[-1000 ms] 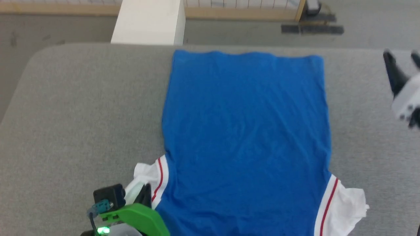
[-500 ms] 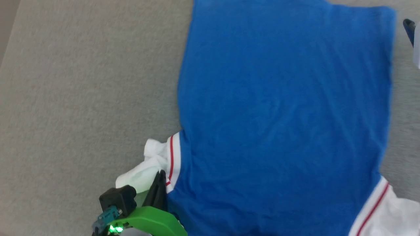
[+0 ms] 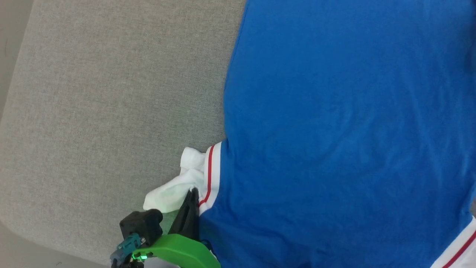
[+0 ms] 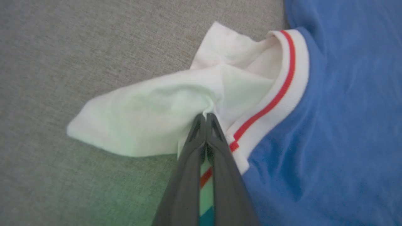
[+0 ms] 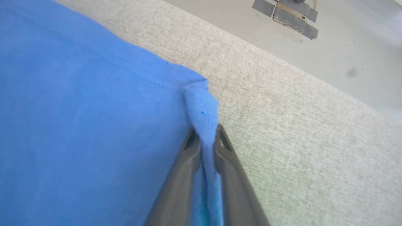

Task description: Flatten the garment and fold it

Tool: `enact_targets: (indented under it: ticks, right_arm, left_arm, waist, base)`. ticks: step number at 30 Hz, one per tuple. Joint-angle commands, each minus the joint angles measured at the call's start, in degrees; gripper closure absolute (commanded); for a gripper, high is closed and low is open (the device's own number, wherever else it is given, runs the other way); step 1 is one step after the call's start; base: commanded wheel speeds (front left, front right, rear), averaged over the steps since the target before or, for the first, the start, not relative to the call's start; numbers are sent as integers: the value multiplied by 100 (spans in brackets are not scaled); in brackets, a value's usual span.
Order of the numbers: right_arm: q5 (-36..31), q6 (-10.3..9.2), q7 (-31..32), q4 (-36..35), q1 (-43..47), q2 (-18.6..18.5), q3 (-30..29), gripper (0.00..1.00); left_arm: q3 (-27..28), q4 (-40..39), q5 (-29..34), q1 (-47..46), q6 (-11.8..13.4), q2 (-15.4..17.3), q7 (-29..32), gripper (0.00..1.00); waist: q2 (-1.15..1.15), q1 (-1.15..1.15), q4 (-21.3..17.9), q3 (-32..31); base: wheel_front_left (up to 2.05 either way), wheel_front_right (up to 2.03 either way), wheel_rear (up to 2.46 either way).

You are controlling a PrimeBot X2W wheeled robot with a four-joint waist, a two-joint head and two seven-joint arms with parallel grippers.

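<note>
The garment (image 3: pixel 334 130), a royal-blue jersey shirt, lies spread on the grey fabric-covered surface (image 3: pixel 111 93) with a plain blue side up and shallow wrinkles across the body panel. In the head view it occupies the right part of the frame and runs off the top, right and bottom edges. Its left side edge runs roughly top to bottom across the surface. At the lower left of the body, the white sleeve (image 4: pixel 150 110) projects onto the grey surface, crumpled and partly folded over itself. A white band (image 4: pixel 298 78) carrying a thin red stripe (image 4: pixel 276 94) joins this sleeve to the blue body. A second striped band (image 3: pixel 459 249) shows at the lower right corner of the head view. The left gripper (image 4: pixel 205 116) is at the sleeve. Its two dark fingers are pressed together, and the white fabric is pinched and gathered at their tips, just beside the striped band. A green housing (image 3: pixel 178 253) sits behind these fingers in the head view. The right gripper (image 5: pixel 205 131) is at a blue corner of the garment, next to a stitched hem. Its fingers are closed on a raised fold of blue fabric that passes between them. Beyond the edge of the surface, the right wrist view shows a pale floor (image 5: pixel 238 28) with dark flat strips (image 5: pixel 285 18) on it.
</note>
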Motion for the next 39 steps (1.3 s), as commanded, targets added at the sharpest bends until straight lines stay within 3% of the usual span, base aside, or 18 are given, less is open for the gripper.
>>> enact_targets:
  ticks: [1,11,19,24,28,35,36,37,39]
  right_arm:
    - [83,-8,-105,91,193,47,42,100]
    - [899,-8,-1055,-844,1033,-204,-82,100]
    - [1408,-8,-746,-2481,3192,-213,-748,100]
    - [1560,-8,-261,-3350,4928,269,-1187,100]
    - [1575,-8,142,-3696,6136,763,-1147,100]
    - [1545,-8,521,-3774,7088,1347,-935,100]
    - [1514,-8,446,-3806,7092,1409,-1013,54]
    - [1515,-8,362,-3840,7067,1470,-1110,0]
    - [1550,-8,173,-3951,6964,1582,-1362,0]
  left_arm:
    - [56,160,17,-130,-11,30,28,100]
    - [305,494,-119,-431,-140,386,353,100]
    - [451,582,-267,-430,-131,612,639,100]
    - [494,596,-344,-353,-117,657,697,100]
    - [496,661,-404,-341,-167,677,722,100]
    - [533,821,-523,-289,-239,680,704,100]
    - [533,851,-546,-263,-254,682,704,100]
    - [535,872,-565,-242,-265,684,703,100]
    - [536,907,-597,-201,-288,691,700,100]
  waist:
    - [0,-1,-207,-231]
    - [0,-1,-1060,-1456]
    - [0,-1,-1671,-2175]
    - [0,-1,-1866,-2388]
    - [0,-1,-1879,-2506]
    - [0,-1,-1899,-2707]
    - [0,-1,-1906,-2750]
    - [0,-1,-1914,-2783]
    - [0,-1,-1916,-2851]
  base:
    - [0,0,0]
    - [0,0,0]
    - [0,0,0]
    - [0,0,0]
    - [0,0,0]
    - [0,0,0]
    - [0,0,0]
    - [0,0,0]
    - [0,0,0]
